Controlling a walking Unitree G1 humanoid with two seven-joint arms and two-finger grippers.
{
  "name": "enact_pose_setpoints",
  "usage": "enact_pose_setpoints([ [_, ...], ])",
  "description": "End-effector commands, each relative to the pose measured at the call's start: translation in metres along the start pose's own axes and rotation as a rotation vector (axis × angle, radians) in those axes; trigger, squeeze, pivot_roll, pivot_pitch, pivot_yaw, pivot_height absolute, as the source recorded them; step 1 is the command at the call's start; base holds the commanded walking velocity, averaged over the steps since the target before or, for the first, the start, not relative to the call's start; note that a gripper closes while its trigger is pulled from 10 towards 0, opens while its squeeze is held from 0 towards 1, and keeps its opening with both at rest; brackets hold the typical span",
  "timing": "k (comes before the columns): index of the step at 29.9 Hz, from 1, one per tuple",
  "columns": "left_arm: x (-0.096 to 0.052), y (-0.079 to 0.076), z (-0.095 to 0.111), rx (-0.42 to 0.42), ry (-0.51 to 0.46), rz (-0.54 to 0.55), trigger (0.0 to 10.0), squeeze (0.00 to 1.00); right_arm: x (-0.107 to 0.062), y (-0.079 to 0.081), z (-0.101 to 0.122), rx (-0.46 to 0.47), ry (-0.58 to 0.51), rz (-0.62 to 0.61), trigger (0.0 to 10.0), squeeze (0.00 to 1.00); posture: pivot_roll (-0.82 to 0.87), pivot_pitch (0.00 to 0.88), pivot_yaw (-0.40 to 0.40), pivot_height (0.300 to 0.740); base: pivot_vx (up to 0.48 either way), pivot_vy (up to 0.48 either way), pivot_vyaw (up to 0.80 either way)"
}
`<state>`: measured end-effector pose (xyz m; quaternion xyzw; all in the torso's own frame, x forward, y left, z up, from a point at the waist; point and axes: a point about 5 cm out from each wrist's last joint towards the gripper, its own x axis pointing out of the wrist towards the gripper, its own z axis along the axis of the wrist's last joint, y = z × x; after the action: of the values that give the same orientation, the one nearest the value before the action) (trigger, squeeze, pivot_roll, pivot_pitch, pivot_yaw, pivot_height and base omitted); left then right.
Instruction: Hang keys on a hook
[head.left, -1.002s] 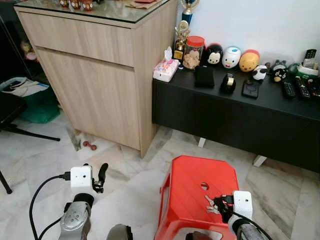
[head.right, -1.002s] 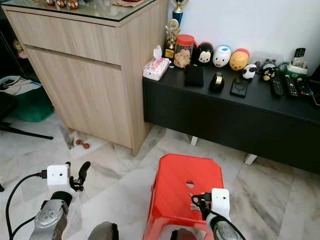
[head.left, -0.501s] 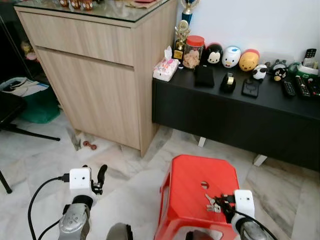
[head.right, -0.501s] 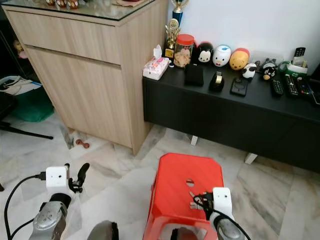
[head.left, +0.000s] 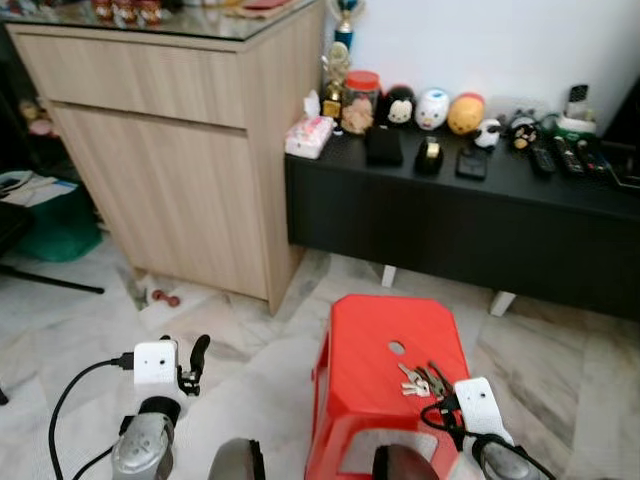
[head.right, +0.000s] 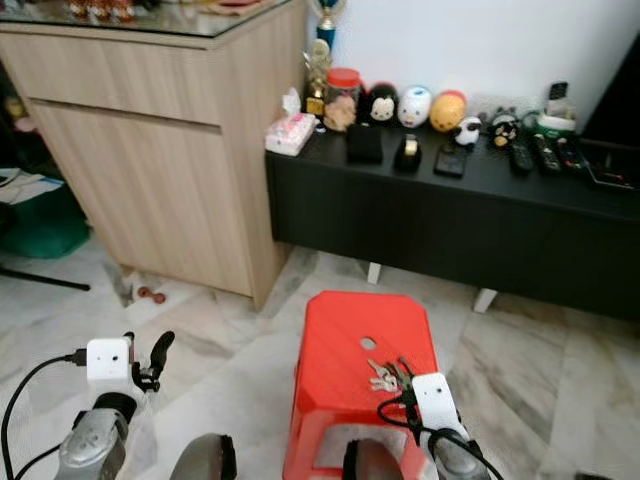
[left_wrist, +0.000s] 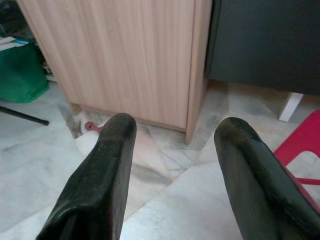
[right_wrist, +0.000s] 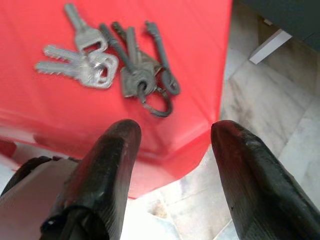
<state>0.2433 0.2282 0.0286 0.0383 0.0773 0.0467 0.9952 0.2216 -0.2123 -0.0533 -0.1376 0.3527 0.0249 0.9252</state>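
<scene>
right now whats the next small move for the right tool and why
Probably ease the right tool forward and down over the keys, then close on the ring. The keys lie loose on the red stool, just ahead of the open fingers and not yet gripped. The left tool hangs open over the floor, away from them.

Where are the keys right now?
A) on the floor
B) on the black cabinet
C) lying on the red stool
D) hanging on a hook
C: the keys lie flat on the red stool, just ahead of the open right pincer.
</scene>
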Motion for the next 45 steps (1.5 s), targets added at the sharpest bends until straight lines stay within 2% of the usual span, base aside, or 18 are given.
enact_pose_setpoints([
  [1,0.003,-0.002,0.005,0.014,-0.015,-0.021,10.0,0.0,0.003,0.0,0.012,-0.013,-0.035,0.022,10.0,0.0,-0.01,0.0,-0.035,0.61,0.0,0.0,0.0],
  [6,0.003,0.0,0.007,0.02,-0.015,-0.025,10.0,0.0,0.005,0.007,0.019,-0.066,-0.052,0.063,10.0,0.0,-0.01,0.0,-0.029,0.61,0.0,0.0,0.0],
  [13,0.003,0.003,0.006,0.036,-0.004,-0.038,10.0,0.0,0.009,0.015,0.026,-0.083,-0.043,0.1,10.0,0.0,0.0,0.0,-0.007,0.61,0.0,0.0,0.0],
  [16,0.005,0.004,0.01,0.047,-0.011,-0.046,10.0,0.0,0.01,0.019,0.028,-0.125,-0.028,0.111,10.0,0.0,0.01,0.0,0.003,0.61,0.0,0.0,0.0],
  [20,0.004,0.005,0.011,0.054,-0.014,-0.055,10.0,0.0,0.011,0.016,0.028,-0.15,-0.003,0.091,10.0,0.0,0.01,0.0,0.005,0.61,0.0,0.0,0.0],
  [28,-0.001,0.005,0.012,0.058,-0.016,-0.062,10.0,0.0,0.013,0.004,0.037,-0.137,-0.014,0.027,10.0,0.0,0.03,0.0,0.003,0.61,0.0,0.0,0.0],
  [45,-0.014,0.004,0.018,0.063,-0.025,-0.078,10.0,0.0,0.013,-0.006,0.029,-0.152,0.06,-0.028,10.0,0.0,0.05,0.004,0.003,0.61,0.0,0.0,0.0],
])
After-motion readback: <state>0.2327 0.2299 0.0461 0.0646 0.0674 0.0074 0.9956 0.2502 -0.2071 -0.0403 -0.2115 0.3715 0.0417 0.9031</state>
